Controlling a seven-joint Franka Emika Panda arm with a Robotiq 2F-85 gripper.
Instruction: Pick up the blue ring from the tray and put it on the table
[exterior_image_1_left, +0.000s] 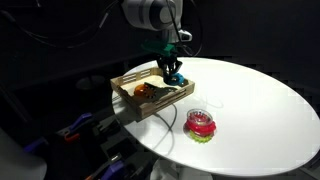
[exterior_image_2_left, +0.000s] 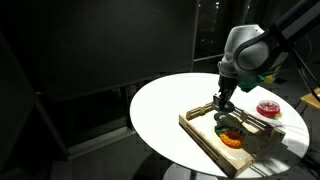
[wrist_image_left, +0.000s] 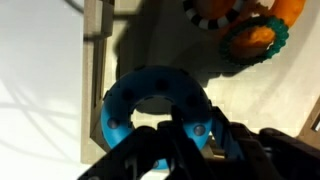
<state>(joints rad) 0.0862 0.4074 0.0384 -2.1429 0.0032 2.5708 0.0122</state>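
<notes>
The blue ring (wrist_image_left: 150, 82) is held up above the floor of the wooden tray (wrist_image_left: 95, 55), close to its side wall. My gripper (wrist_image_left: 190, 128) comes down from above, and its dark fingers are shut on the near part of the ring's band. In an exterior view the gripper (exterior_image_1_left: 171, 68) stands over the far end of the tray (exterior_image_1_left: 130, 97), with the blue ring (exterior_image_1_left: 177, 79) at its tips. In an exterior view the gripper (exterior_image_2_left: 221, 108) reaches into the tray (exterior_image_2_left: 203, 133); there the ring is mostly hidden. The white round table (exterior_image_1_left: 260, 110) carries the tray.
An orange ring (exterior_image_1_left: 146, 91) lies in the tray, and shows at the top right of the wrist view (wrist_image_left: 262, 35). A red-pink ring on a green base (exterior_image_1_left: 202, 124) stands on the table beside the tray. The surroundings are dark.
</notes>
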